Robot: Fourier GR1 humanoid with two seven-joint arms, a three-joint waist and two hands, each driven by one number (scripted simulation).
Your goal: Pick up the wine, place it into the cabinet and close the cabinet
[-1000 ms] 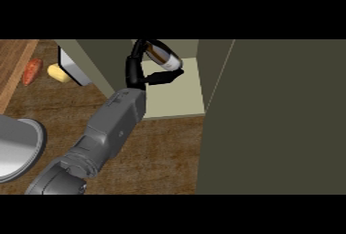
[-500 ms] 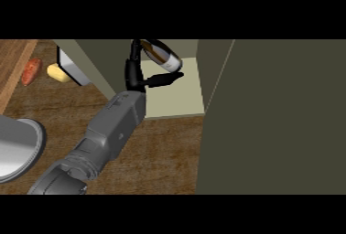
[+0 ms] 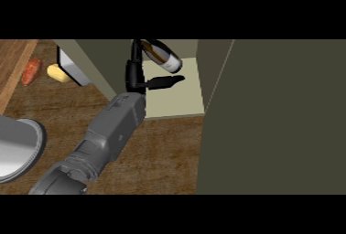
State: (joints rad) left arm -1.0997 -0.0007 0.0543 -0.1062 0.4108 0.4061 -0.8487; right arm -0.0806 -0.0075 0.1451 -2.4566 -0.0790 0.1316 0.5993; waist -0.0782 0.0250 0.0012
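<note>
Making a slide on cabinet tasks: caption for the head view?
Robot hand has released a wine bottle inside the open cabinet.

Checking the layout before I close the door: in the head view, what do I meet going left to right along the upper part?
Orange vegetable → yellow item → left hand → wine bottle, released by that hand in the cabinet → open cabinet door, filling the right side.
</note>
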